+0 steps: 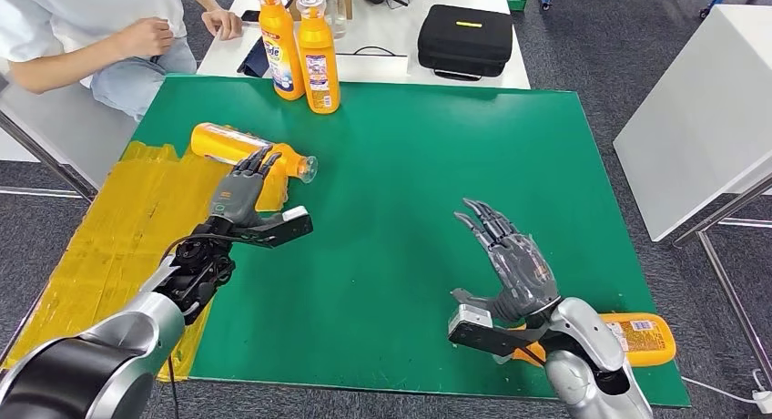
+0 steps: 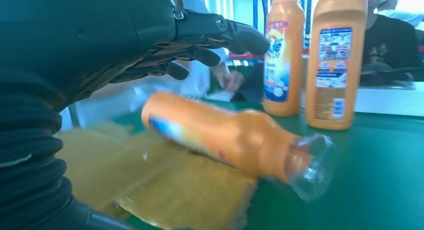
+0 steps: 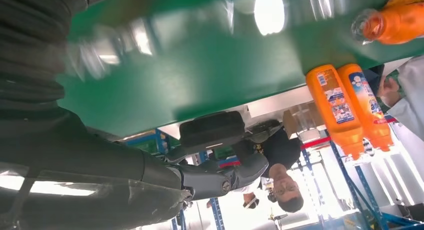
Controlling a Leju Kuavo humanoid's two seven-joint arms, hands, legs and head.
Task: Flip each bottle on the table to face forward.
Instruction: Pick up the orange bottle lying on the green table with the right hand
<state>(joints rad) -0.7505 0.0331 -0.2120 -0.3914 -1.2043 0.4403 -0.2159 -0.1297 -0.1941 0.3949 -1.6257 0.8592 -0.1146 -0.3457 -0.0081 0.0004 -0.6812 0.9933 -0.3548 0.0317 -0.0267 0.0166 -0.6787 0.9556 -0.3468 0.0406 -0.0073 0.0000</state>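
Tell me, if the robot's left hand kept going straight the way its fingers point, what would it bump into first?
Most likely the lying orange bottle. The left hand is open, its fingertips just over the bottle's body, and the wrist view shows a gap between them. How much is hard to judge.

The counter (image 1: 410,164) has a green top, with yellow sheet (image 1: 109,246) on its left edge. The bottles (image 1: 319,59) are orange with clear caps and white-blue labels. The case (image 1: 464,41) is black.
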